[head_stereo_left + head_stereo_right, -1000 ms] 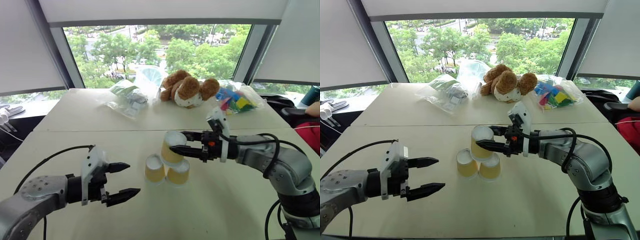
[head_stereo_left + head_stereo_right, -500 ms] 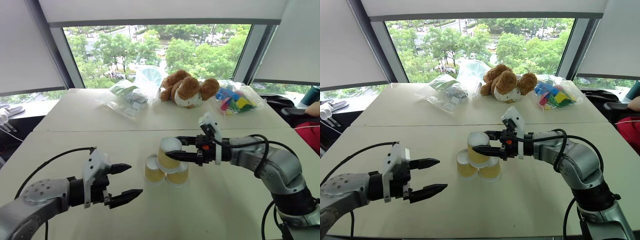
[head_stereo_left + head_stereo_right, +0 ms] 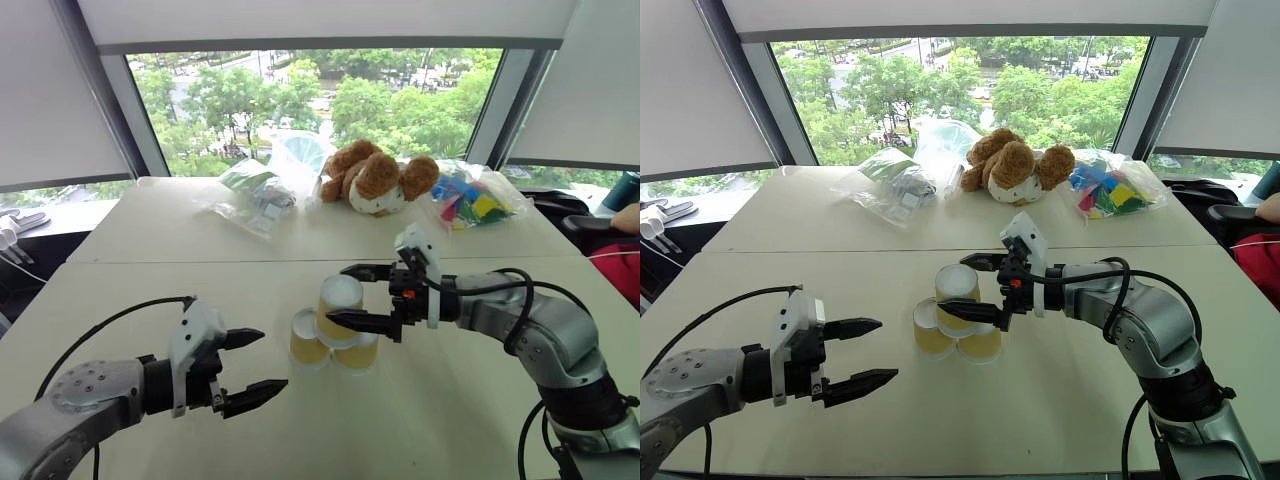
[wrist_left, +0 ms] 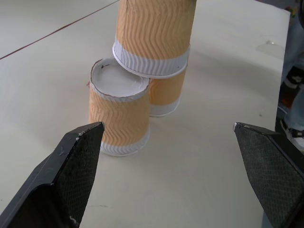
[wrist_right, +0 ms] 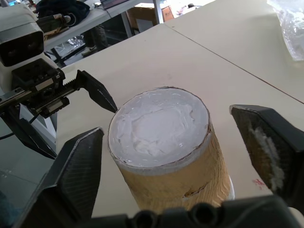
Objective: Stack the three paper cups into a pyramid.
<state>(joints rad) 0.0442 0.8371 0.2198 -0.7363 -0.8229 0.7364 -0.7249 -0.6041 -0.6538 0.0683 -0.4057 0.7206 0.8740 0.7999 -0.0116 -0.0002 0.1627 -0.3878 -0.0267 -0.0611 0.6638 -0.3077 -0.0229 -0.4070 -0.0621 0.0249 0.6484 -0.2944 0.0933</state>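
Observation:
Three paper cups stand upside down near the middle of the table. Two of them, the left cup (image 3: 305,341) and the right cup (image 3: 358,353), touch side by side. The third cup (image 3: 338,307) rests on top of both, leaning slightly. My right gripper (image 3: 338,294) is open, with one finger on each side of the top cup and a gap to its wall (image 5: 161,142). My left gripper (image 3: 270,360) is open and empty, left of the stack and apart from it. In the left wrist view the nearer bottom cup (image 4: 118,111) stands ahead between its fingers.
At the far side of the table lie a brown teddy bear (image 3: 375,180), clear plastic bags (image 3: 255,200) and a bag of coloured blocks (image 3: 470,205). A seam runs across the table (image 3: 150,262). A person's sleeve (image 3: 627,216) shows at the right edge.
My right gripper has opened and let go of the top cup, which stays on the two lower cups. The left gripper has not moved.

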